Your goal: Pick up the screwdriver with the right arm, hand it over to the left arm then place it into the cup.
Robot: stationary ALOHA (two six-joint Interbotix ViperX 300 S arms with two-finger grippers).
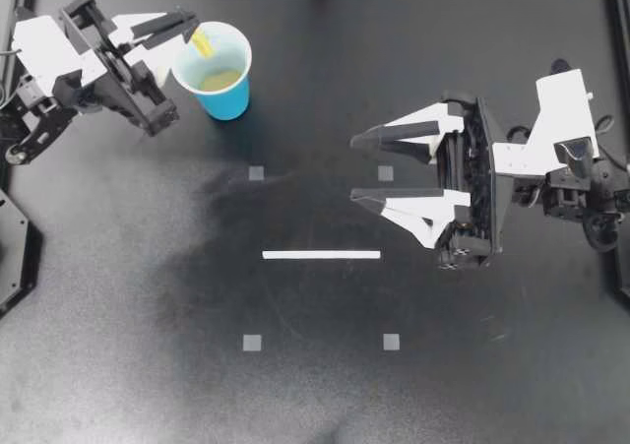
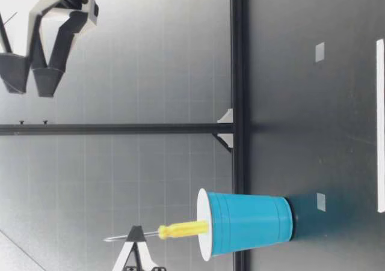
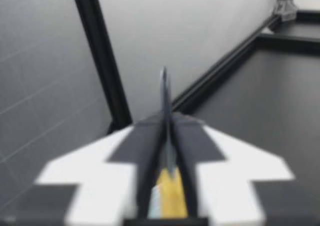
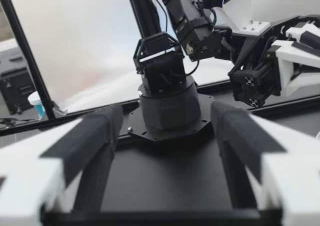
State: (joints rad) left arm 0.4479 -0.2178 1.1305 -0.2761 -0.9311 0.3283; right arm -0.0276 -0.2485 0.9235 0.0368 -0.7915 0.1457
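1. Clearly, the left gripper [image 1: 187, 26] is clamped on the yellow-handled screwdriver [image 1: 202, 42], pinching its metal shaft so the handle hangs downward.
2. The handle's end dips just inside the rim of the blue cup [image 1: 228, 99] at the far left of the table [image 1: 315, 385], so letting go should drop it in.
3. The right gripper [image 1: 356, 168] hovers well apart on the right, fingers spread and empty, its share of the handover apparently done.

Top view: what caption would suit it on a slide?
Left tool holds the screwdriver, its handle inside the blue cup; right tool hangs open and empty.
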